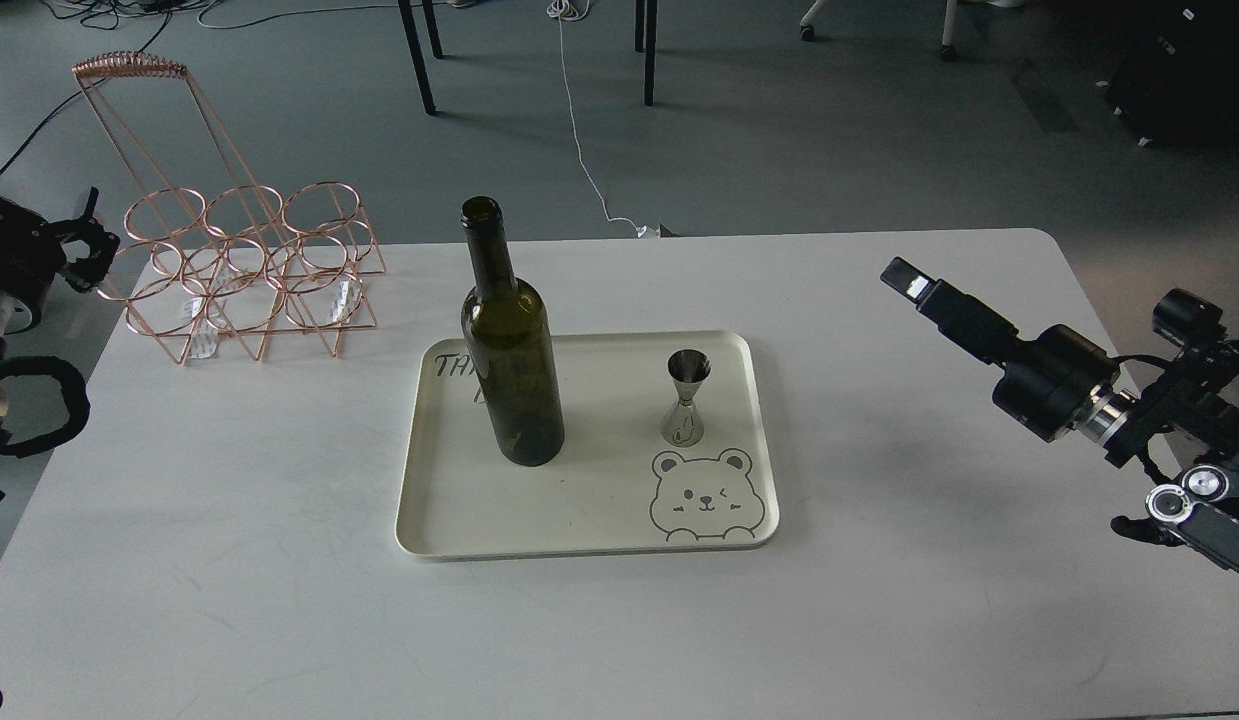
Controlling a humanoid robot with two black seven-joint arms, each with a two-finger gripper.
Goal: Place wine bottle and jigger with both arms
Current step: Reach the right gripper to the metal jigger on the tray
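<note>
The dark olive-green wine bottle (512,370) stands upright on the left half of a cream tray (579,545). The small silver jigger (686,398) stands upright on the tray's right half, above a bear drawing. My right gripper (906,281) reaches in over the table's right side, pointing to the back left, behind the tray, well right of the jigger; it is seen edge-on, so its fingers cannot be told apart. My left gripper (87,250) is at the far left edge, beside the table, small and dark, far from the bottle.
A copper wire bottle rack (244,270) stands at the table's back left corner, next to my left gripper. The white table (879,600) ends just behind the tray. Chair legs and cables are on the floor beyond.
</note>
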